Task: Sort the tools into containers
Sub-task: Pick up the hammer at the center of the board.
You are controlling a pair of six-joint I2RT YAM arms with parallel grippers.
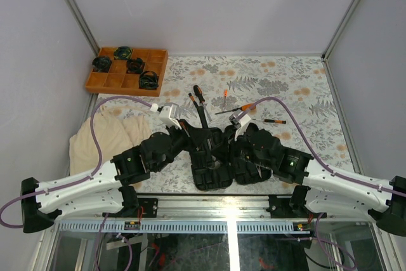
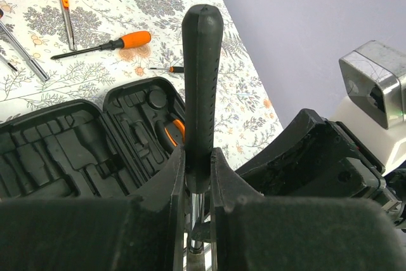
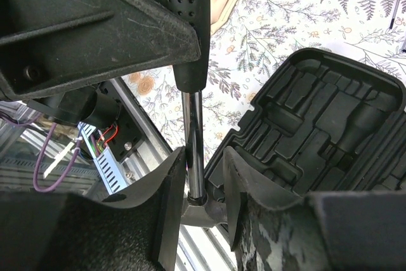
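**Handover above the case:** Two robot arms meet over an open black tool case [image 2: 76,150] at the near edge of a fern-printed worktop [image 1: 285,80], sharing one small hammer [image 2: 202,93] between them. The left hand [image 2: 198,172] is clamped on the shaft end of the hammer's black dimpled handle and holds it over the case. The right hand [image 3: 196,179] straddles the bare steel shaft close to the head. Its fingers stand apart with a gap showing on one side, so no grip can be seen there.

The arrangement reads as a handover or regrip. With one hand on the handle and the other at the shaft, the tool can probably be turned to lie flat in its moulded slot.

The case lies open in two halves with most slots bare. A sliver of orange handle [image 2: 172,130] shows in one recess, but which tool it belongs to cannot be told.

Beyond the case, loose on the worktop and not yet sorted, lie:
- an orange-handled screwdriver [image 2: 130,40]
- a much smaller screwdriver [image 2: 170,68]
- what looks like a slim utility knife [image 1: 198,95]

An orange gridded tray [image 1: 104,84] of dark coiled items [image 1: 134,65] sits at the far left corner. A cream cloth [image 1: 95,138] lies bunched by the left arm. No brand, label or lettering can be read on any tool or on the case.
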